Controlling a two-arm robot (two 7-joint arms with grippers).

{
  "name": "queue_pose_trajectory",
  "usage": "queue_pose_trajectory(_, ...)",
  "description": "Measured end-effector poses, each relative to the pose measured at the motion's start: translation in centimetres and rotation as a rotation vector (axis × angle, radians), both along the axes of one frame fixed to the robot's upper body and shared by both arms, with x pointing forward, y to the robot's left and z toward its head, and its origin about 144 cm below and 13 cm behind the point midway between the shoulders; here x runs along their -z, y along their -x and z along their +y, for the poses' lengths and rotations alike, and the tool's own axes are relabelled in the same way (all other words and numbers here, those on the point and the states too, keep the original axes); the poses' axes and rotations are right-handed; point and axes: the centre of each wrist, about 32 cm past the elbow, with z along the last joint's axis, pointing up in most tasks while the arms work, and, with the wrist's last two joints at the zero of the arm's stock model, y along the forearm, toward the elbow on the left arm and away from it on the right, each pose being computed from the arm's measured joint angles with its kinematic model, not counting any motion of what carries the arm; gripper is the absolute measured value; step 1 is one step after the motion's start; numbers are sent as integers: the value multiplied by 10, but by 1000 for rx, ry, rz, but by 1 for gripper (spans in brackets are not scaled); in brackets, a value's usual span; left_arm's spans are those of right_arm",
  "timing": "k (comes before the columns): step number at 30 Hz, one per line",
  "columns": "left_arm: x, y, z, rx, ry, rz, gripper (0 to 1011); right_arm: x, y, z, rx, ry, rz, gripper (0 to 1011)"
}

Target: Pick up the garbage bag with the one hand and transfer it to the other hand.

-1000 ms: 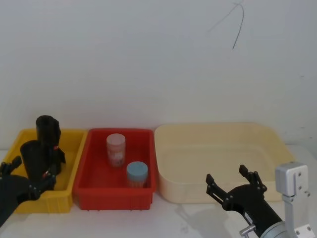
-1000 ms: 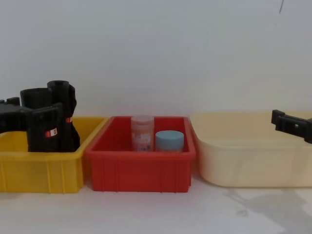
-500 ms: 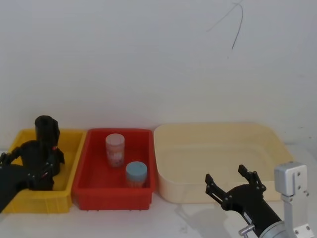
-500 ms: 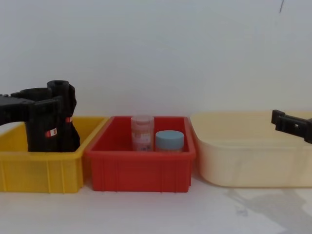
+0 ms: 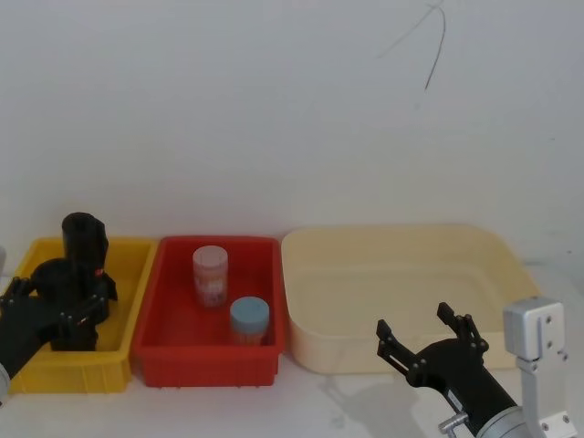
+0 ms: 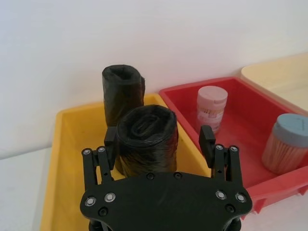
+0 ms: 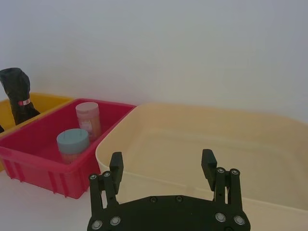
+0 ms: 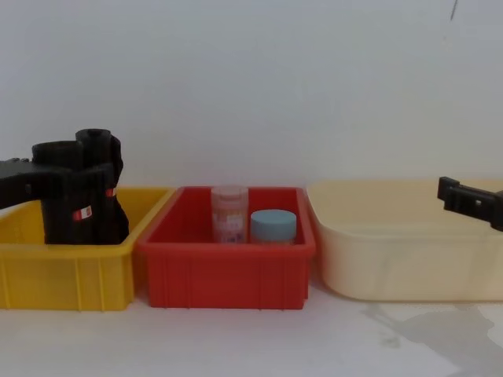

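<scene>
In the yellow bin [image 8: 71,271] at far left, the left gripper [image 6: 158,138] straddles the upright garbage bag [image 6: 147,126], fingers parted (one close against it, the other clear). A second black roll [image 6: 122,89] stands just behind. Two jars stand in the red bin [image 8: 224,275]. The right gripper [image 7: 162,160] hangs spread wide before the cream tub [image 8: 393,259].

Between the left claw's [image 6: 159,139] matt fingers [image 6: 207,139], the garbage bag [image 6: 147,127] is showing crinkly plastic; the yellow bin [image 6: 72,139] below and red bin [image 6: 243,98] beside are gleaming as smooth plastic.
</scene>
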Motion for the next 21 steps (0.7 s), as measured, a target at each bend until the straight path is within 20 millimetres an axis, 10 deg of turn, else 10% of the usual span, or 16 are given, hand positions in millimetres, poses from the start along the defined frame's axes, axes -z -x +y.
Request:
queue_pose_trajectory(8,1,-6,-1,-17,-19,20,972,0,0,0,0,0,0,1001)
queue_pose_trajectory(21,1,-9,-1,-28,-32,32,628,0,0,0,0,0,0,1001)
